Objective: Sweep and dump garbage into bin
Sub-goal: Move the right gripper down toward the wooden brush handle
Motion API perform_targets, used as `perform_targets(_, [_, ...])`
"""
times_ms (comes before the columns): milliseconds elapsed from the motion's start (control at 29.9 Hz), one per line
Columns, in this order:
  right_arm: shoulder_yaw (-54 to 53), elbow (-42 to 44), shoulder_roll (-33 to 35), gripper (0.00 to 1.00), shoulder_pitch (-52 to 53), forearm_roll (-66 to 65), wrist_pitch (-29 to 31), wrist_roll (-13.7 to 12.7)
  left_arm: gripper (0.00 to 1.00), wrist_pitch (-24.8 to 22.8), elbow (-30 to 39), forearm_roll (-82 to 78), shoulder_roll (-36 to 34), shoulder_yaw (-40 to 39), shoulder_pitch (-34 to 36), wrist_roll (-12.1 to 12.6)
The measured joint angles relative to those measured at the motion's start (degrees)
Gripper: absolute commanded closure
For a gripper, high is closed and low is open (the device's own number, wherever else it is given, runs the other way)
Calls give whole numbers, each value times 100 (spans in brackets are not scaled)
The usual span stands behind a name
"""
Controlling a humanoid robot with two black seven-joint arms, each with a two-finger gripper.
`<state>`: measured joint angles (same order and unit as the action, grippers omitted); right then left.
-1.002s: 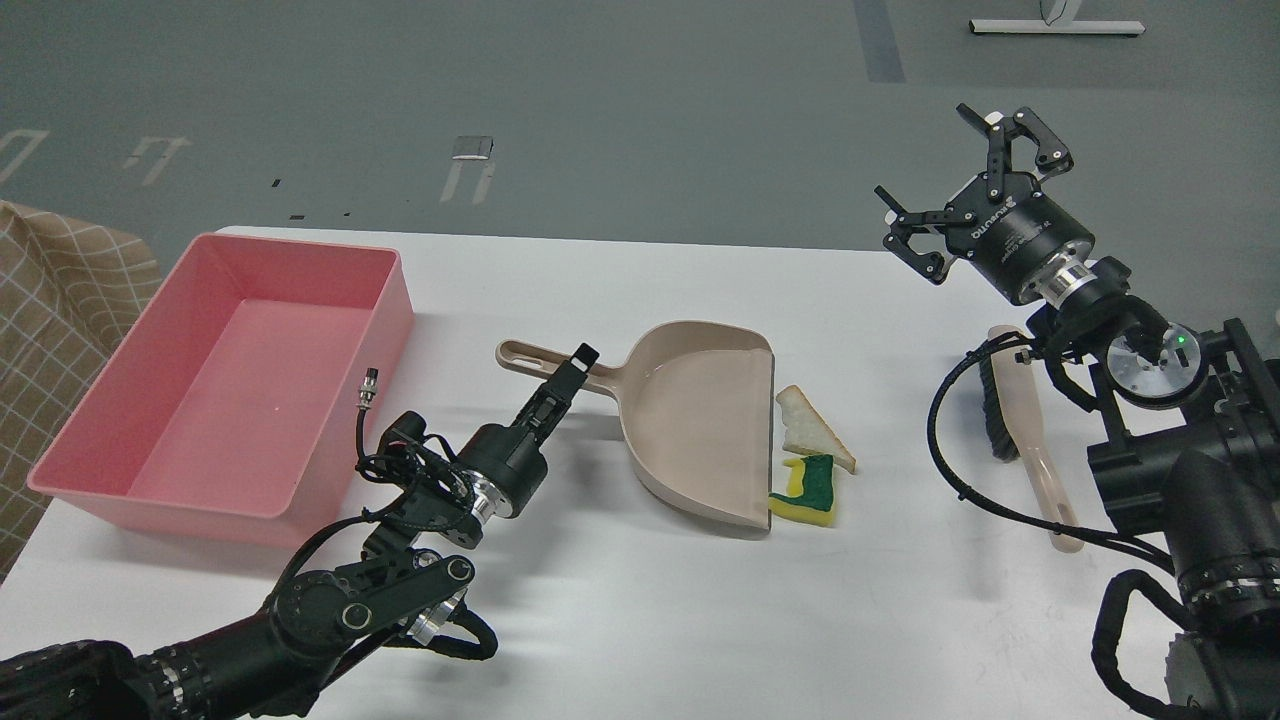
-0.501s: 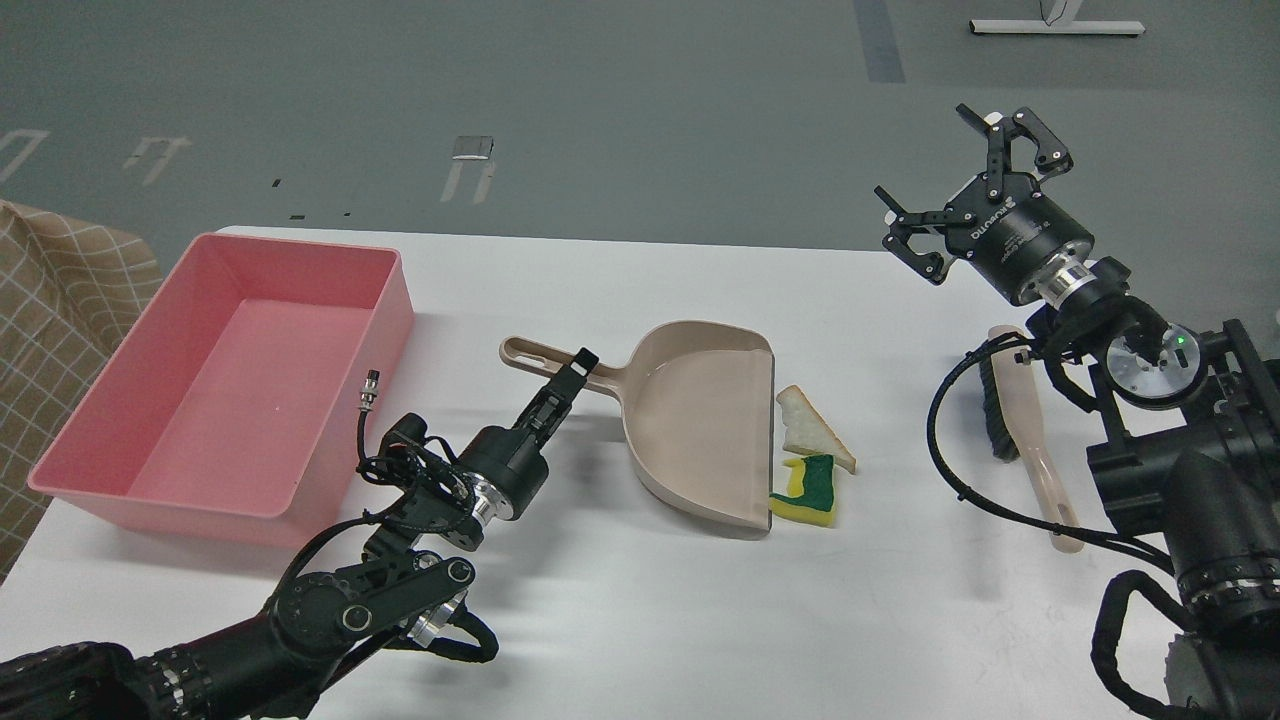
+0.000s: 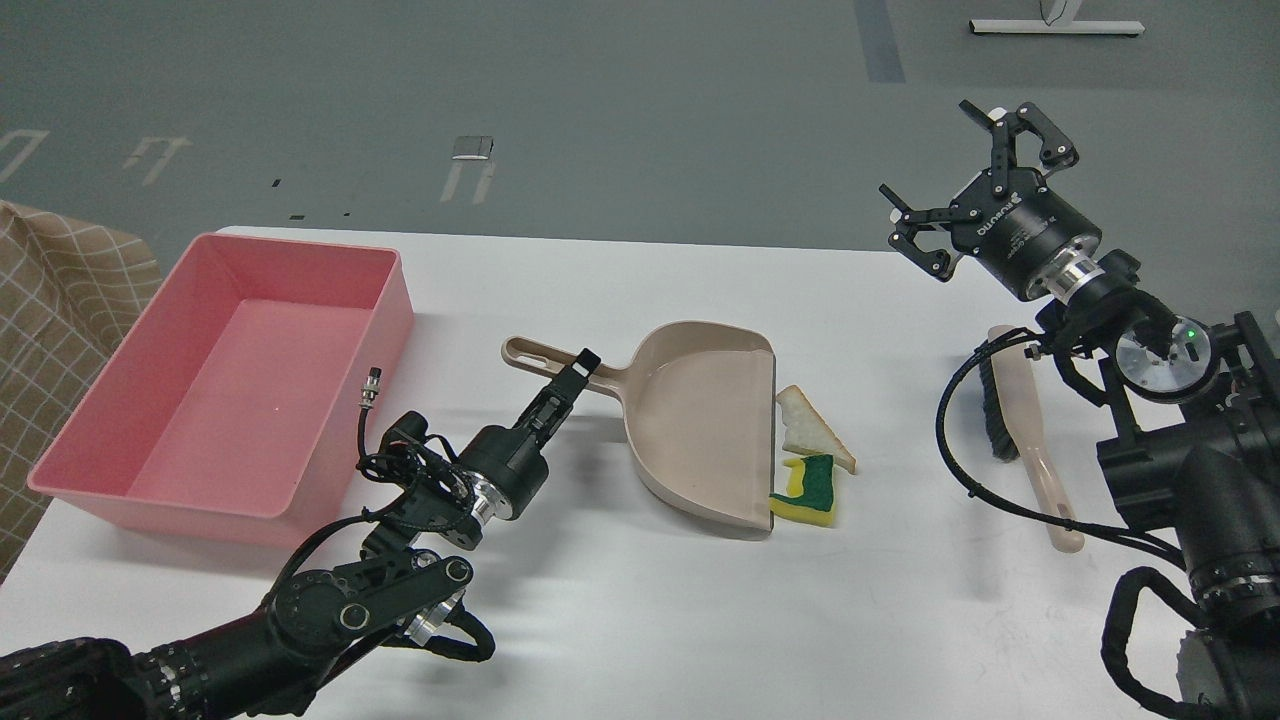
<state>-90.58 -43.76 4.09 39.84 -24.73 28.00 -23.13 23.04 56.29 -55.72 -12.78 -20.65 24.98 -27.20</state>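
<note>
Nearest the view, two black arms are seen, one from each lower corner. The left arm is stretched low across the white counter [image 3: 640, 620], and its left end effector [image 3: 572, 378] is closed on the handle of the one beige dustpan [image 3: 700, 425], its dark fingers pinched at the point where the handle meets the pan.

Just right of the dustpan's open edge, two pieces of garbage are counted: a yellow sponge with green top [image 3: 808, 492], lying touching the pan's near corner, and a white bread-like slice [image 3: 808, 428] just behind it, close against the pan's lip. Both are resting on the counter, outside the pan.

Further right, one beige brush [image 3: 1030, 430] with black bristles is lying flat on the counter, its handle pointing toward the viewer, partly crossed by the right arm's black cable.

The right arm is raised over the counter's right edge, and its right end effector [image 3: 985, 190] is held up in the air with its fingers spread wide, nothing held between them.

On the far left, one pink bin [image 3: 390, 300] is sitting on the counter, well apart from the garbage, with the left arm and dustpan between. A checked cloth [image 3: 60, 290] is glimpsed beyond the bin's left side.
</note>
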Motion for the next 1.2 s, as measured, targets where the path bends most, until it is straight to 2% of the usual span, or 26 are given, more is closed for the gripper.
perform_targets(100, [344, -13, 201, 0, 78, -34, 0, -14, 100, -1, 4, 0, -8, 8, 29, -3])
perform_targets(434, [2355, -173, 1466, 0, 709, -47, 0, -17, 100, 23, 5, -2, -39, 174, 102, -4])
perform_targets(869, [5760, -276, 2783, 1, 1994, -146, 1, -14, 100, 26, 5, -17, -58, 375, 317, 6])
perform_targets(1036, [6856, -862, 3348, 3, 2289, -195, 2, -9, 100, 24, 5, -13, -74, 387, 321, 11])
perform_targets(1203, [7163, -1588, 3795, 4, 2347, -641, 2, -8, 100, 24, 6, -11, -142, 387, 316, -1])
